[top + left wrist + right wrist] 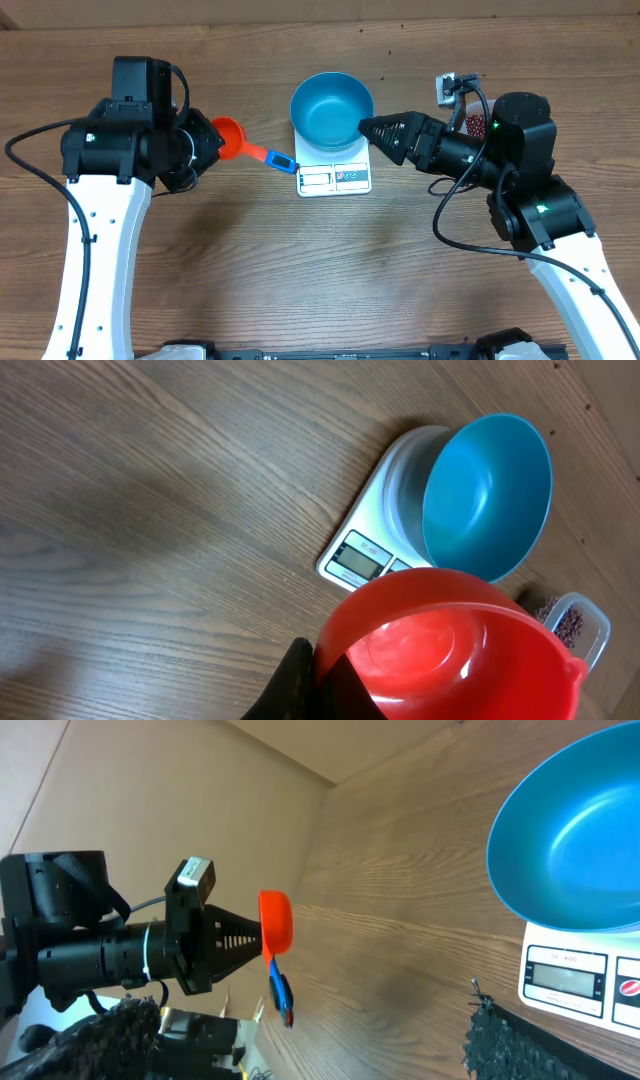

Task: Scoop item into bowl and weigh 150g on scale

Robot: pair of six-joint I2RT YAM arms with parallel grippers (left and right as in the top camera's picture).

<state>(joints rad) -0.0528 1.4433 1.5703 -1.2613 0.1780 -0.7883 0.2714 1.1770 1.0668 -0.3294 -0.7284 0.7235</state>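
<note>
The bright-blue bowl [332,108] [490,490] [570,830] stands empty on the white scale [335,178] [365,555] [575,975]. My left gripper [207,141] [340,690] is shut on the cup of an orange-red scoop [232,137] [450,650] [275,925] with a blue handle, held left of the scale; the cup looks empty. My right gripper [372,128] [305,1020] hangs open and empty by the bowl's right rim. The item, dark red-brown beans [568,625], lies in a clear tub [473,122] mostly hidden behind the right arm.
The wooden table [320,260] runs wide in front of the scale. A small grey camera [445,88] sits on my right arm's wrist. Both arms' cables hang beside their white links.
</note>
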